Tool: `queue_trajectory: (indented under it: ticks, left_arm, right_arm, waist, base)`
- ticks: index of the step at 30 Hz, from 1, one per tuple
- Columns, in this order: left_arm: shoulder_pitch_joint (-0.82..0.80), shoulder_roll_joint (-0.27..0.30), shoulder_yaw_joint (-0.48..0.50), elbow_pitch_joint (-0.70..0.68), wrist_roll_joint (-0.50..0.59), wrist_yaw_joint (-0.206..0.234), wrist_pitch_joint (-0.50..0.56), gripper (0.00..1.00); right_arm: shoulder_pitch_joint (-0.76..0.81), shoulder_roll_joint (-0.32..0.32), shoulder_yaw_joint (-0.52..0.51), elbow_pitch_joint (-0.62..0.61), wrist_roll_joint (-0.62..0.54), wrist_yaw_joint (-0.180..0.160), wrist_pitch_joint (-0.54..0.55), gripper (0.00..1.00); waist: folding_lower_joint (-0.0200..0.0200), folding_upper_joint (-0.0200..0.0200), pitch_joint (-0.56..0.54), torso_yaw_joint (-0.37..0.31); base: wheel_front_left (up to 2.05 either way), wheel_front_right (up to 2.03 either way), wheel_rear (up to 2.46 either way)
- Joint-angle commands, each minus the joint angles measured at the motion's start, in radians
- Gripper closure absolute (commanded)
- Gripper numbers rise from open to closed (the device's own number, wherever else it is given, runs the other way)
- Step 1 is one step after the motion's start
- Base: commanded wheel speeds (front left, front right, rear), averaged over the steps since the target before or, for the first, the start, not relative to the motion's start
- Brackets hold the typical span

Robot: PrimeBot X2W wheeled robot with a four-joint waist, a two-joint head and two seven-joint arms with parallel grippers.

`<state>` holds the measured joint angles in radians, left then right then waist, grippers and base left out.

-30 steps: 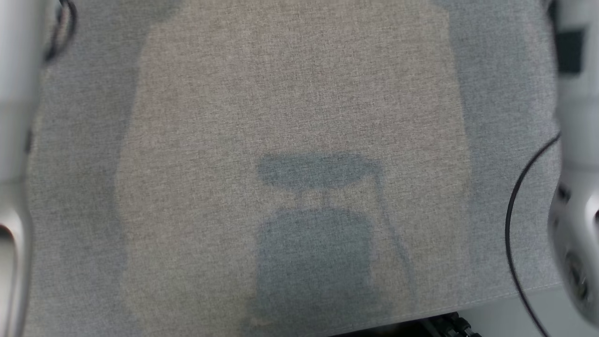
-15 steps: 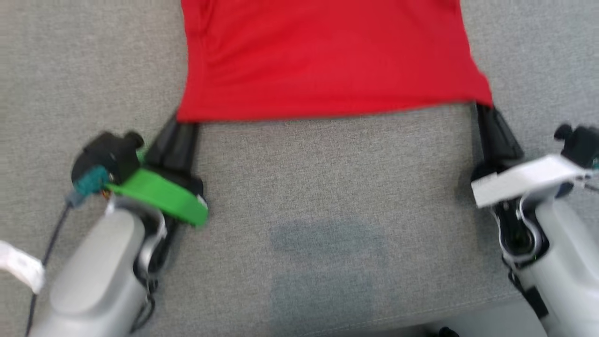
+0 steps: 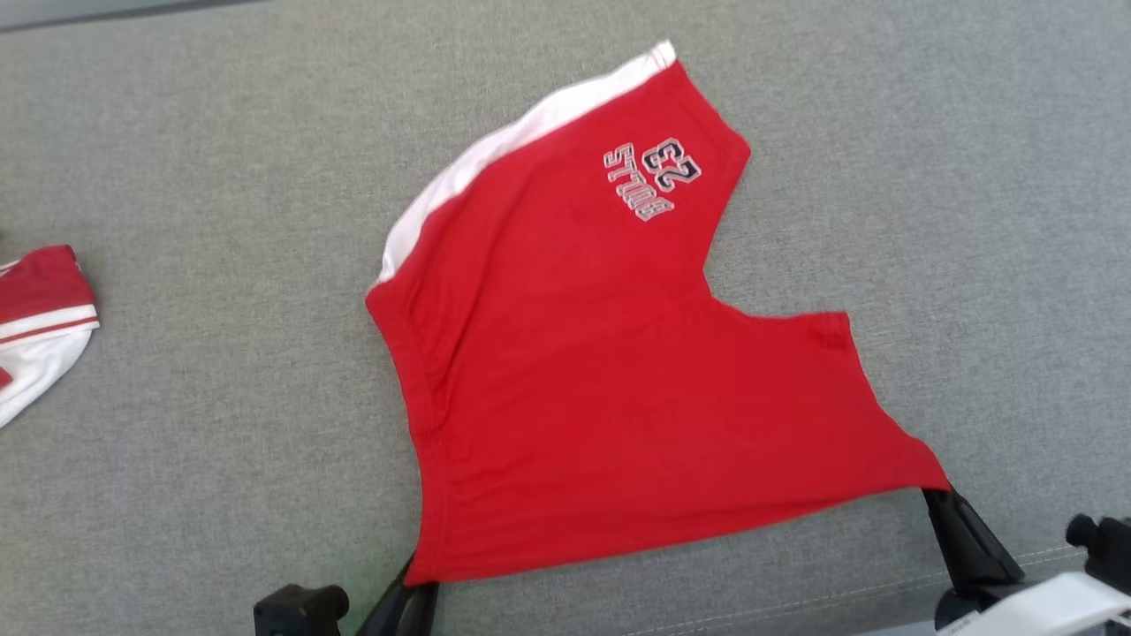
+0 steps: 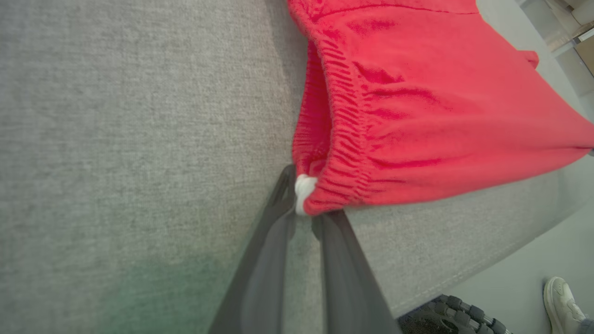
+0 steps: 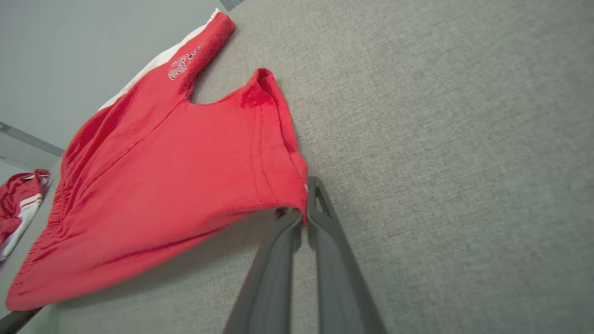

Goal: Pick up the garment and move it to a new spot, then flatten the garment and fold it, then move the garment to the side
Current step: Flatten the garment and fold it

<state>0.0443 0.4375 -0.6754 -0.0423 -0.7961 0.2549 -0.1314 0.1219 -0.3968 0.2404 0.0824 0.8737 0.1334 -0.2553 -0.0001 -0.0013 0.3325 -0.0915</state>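
The garment [image 3: 601,380] is a pair of red shorts with a white side stripe and a printed number, spread across the grey fabric table [image 3: 177,177]. At its near left corner, my left gripper [image 3: 413,585] is shut on the ribbed waistband [image 4: 343,153]; in the left wrist view the left gripper [image 4: 304,197] pinches red cloth and a white tag. My right gripper [image 3: 935,495] is shut on the near right corner, at a leg hem. The right wrist view has the right gripper [image 5: 304,211] clamped on that hem of the garment [image 5: 176,162]. The near edge hangs taut between the two grippers, slightly off the table.
A second red and white garment [image 3: 40,327] lies bunched at the table's left edge, also seen as that bunched garment [image 5: 18,204] in the right wrist view. The table's near edge [image 3: 1016,561] runs just behind my grippers. A person's shoe [image 4: 564,301] stands on the floor below.
The head camera has swung from bare table to the whole garment. Both grippers were gripping its near corners half a second ago and still are.
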Motion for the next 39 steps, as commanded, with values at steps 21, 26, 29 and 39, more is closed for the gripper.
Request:
queue_trajectory:
  ticks: [21, 26, 29, 39]
  left_arm:
    - [-0.432, -0.007, 0.109, -0.268, -0.012, 0.107, 0.255, 1.0]
    - [-0.584, -0.051, 0.11, -0.169, -0.014, 0.099, 0.305, 1.0]
    - [-0.65, -0.069, 0.11, -0.098, -0.024, 0.085, 0.325, 1.0]
    - [-0.784, -0.111, 0.083, 0.111, -0.005, 0.042, 0.341, 1.0]
  right_arm:
    - [-0.64, 0.024, 0.006, -0.036, -0.08, -0.003, 0.238, 1.0]
    - [-0.84, 0.052, -0.001, 0.118, -0.13, -0.003, 0.28, 1.0]
    - [-0.936, 0.067, 0.004, 0.21, -0.148, -0.003, 0.301, 1.0]
    - [-1.11, 0.101, 0.062, 0.46, -0.197, -0.003, 0.302, 1.0]
  waist:
    - [0.0001, 0.0013, 0.212, 0.134]
    - [0.0001, 0.0013, 0.266, 0.152]
    - [0.0001, 0.0013, 0.289, 0.165]
    - [0.0001, 0.0013, 0.308, 0.185]
  base:
    - [0.0, 0.0, 0.0]
    - [0.0, 0.0, 0.0]
    - [0.0, 0.0, 0.0]
    - [0.0, 0.0, 0.0]
